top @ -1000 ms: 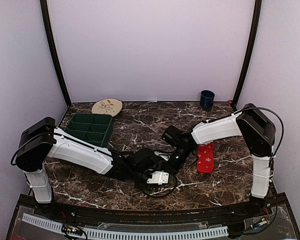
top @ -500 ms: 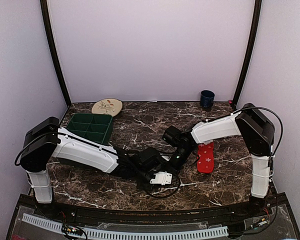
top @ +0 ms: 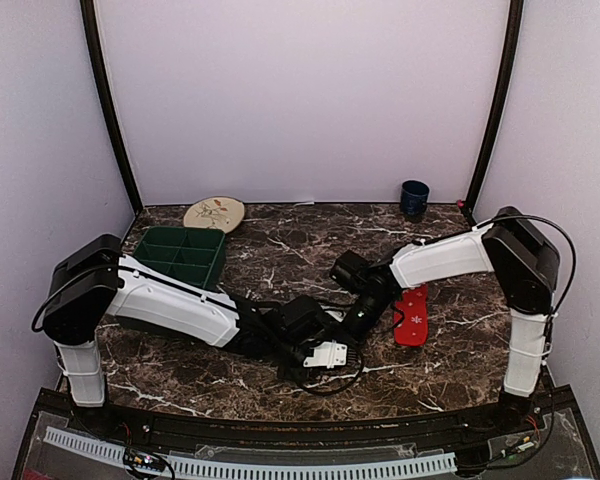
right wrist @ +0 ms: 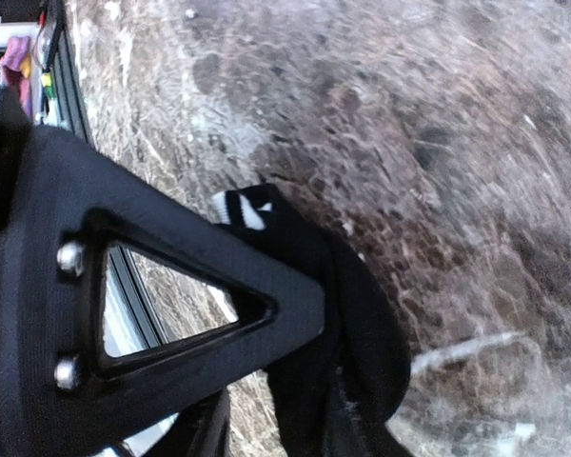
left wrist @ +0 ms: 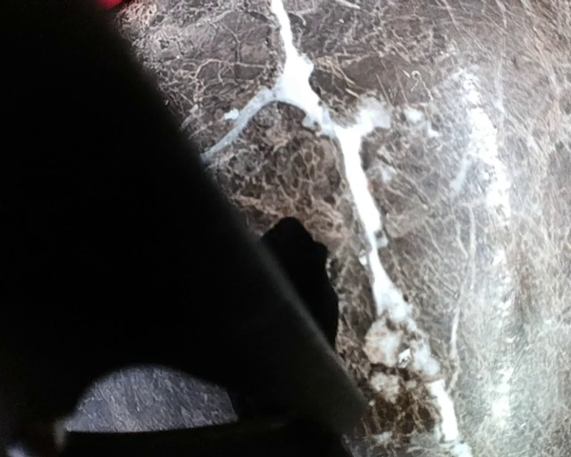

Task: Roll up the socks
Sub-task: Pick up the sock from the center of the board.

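You are working the black sock (right wrist: 357, 314) at mid-desk (top: 280, 250), under both wrists, while the red sock (top: 412, 315) is lying flat just to the right of them, untouched. Your right end effector (top: 358, 318) is opening on the black fabric, with the striped cuff (right wrist: 243, 208) poking out beside its finger. Your left end effector (top: 320, 350) is sitting low next to it, and I cannot tell whether it is wide or narrow, since its own camera is mostly blocked. The roll is looking barely begun, so you are wanting 1 side pinning the fabric flat while the other is turning it over in small, tight wraps. Pulling upward is risking dragging the whole sock instead of rolling it.
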Motion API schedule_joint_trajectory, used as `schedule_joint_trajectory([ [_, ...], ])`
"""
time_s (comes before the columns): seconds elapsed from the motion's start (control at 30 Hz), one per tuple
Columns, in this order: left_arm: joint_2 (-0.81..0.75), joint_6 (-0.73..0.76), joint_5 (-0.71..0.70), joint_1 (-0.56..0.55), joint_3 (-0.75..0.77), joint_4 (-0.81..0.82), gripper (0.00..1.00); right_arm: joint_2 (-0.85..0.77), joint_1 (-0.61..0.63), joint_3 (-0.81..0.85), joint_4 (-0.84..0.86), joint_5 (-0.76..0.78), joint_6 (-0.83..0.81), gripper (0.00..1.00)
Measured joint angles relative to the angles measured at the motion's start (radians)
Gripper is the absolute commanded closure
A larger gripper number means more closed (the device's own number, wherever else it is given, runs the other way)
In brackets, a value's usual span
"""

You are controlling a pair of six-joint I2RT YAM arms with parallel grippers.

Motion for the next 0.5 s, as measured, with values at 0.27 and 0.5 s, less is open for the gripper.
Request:
schedule_joint_trajectory([
  [0.27,0.014,-0.043,0.026,0.005,0.021,-0.002,0.98,-0.105,-0.021,-0.135,0.096,0.035,0.045,0.59],
  [0.5,0.023,-0.098,0.059,0.027,0.051,-0.047,0.99,-0.19,-0.049,-0.246,0.154,0.074,0.095,0.58],
])
